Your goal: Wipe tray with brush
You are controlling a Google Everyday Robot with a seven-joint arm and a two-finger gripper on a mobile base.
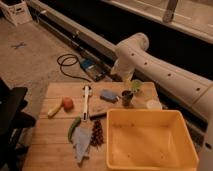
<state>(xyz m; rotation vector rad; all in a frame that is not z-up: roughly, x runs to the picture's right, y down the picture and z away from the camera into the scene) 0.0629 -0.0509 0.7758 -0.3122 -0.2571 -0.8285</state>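
The yellow-orange tray (146, 113) sits on the right part of the wooden table, open side up. The brush (86, 101), a slim white stick, lies on the table left of the tray, pointing away from me, with a darker end near the tray's corner. My gripper (124, 81) hangs from the white arm over the back of the table, well above a small dark cup (127, 98). It is well clear of the brush and behind the tray.
A blue sponge (108, 94), a green object (136, 86) and a white lid (154, 104) lie near the cup. A red ball (67, 103), green chilli (74, 127), grey cloth (82, 143) and dark red cluster (97, 133) lie at the left. A cable (67, 65) lies on the floor.
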